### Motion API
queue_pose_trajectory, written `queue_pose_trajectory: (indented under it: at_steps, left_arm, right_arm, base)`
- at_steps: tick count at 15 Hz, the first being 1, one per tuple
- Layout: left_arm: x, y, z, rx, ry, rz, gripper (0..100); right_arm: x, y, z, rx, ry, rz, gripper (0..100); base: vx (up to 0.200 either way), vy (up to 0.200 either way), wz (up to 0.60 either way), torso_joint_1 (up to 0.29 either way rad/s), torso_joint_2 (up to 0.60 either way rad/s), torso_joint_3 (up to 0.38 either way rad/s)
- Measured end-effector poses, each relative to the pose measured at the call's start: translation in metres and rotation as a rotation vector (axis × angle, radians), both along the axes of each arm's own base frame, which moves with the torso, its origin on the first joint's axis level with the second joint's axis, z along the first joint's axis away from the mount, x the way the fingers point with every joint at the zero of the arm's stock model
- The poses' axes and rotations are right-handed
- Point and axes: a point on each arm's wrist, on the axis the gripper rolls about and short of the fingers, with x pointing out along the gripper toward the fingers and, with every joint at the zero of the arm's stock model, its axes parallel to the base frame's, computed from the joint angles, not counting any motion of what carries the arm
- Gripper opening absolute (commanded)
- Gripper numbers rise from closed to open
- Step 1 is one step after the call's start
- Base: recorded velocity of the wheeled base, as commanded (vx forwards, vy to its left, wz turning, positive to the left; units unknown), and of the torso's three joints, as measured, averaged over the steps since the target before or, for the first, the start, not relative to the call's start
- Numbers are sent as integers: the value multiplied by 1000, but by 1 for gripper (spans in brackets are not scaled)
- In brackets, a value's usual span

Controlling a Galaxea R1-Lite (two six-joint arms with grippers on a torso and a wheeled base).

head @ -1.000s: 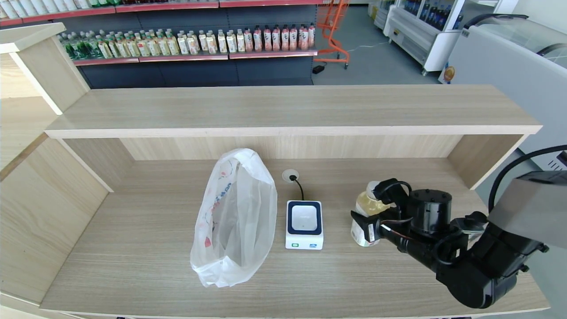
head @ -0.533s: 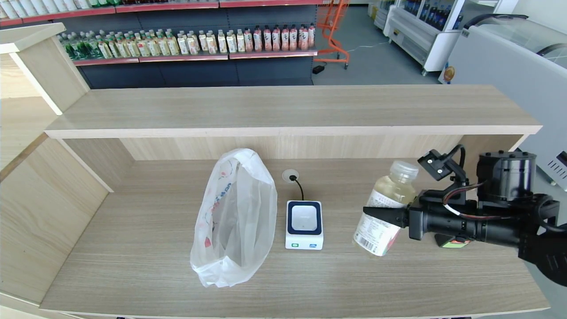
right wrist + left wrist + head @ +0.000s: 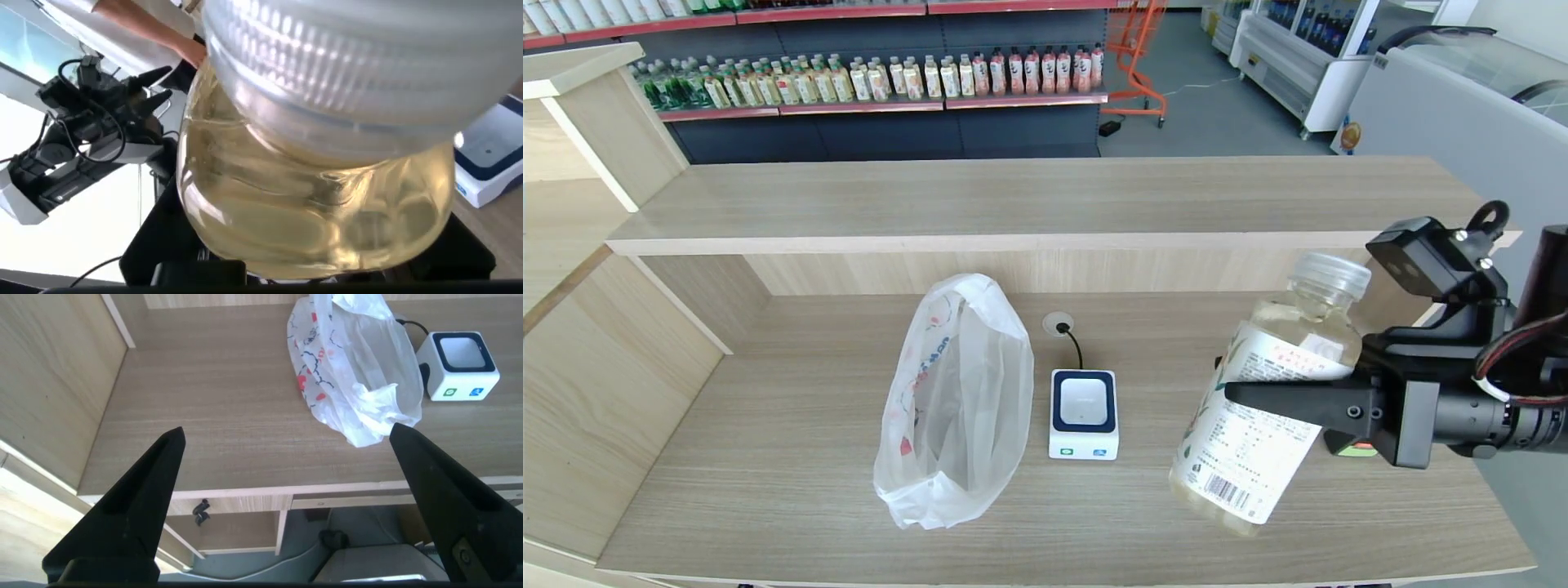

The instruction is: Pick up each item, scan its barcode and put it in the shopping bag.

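Head view — right tool (image 3: pixel 1255 394) grips tilted bottle (image 3: pixel 1252 457), pale liquid (image 3: pixel 1298 320), seemingly full.

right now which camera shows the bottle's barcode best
The head view: the barcode faces it, low on the tilted bottle. The right wrist view shows its cap end up close. The left wrist view looks at the bag and scanner instead.
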Motion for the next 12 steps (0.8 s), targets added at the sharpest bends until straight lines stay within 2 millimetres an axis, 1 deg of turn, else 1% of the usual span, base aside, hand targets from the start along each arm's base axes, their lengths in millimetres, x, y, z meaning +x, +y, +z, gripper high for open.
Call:
queue_pose_trajectory:
  at_steps: [2, 4, 12]
  left_arm:
    - [0, 0, 0, 0, 0, 0, 100]
    - [0, 0, 0, 0, 0, 0, 100]
    - [0, 0, 0, 0, 0, 0, 100]
  right_arm:
    - [-9, 7, 3, 5, 2, 44, 0]
    - [-14, 10, 3, -1, 14, 62, 0]
    - [-17, 10, 0, -9, 26, 59, 0]
  base:
    - [0, 0, 0, 0, 0, 0]
    - [0, 0, 0, 0, 0, 0]
    - [0, 0, 0, 0, 0, 0]
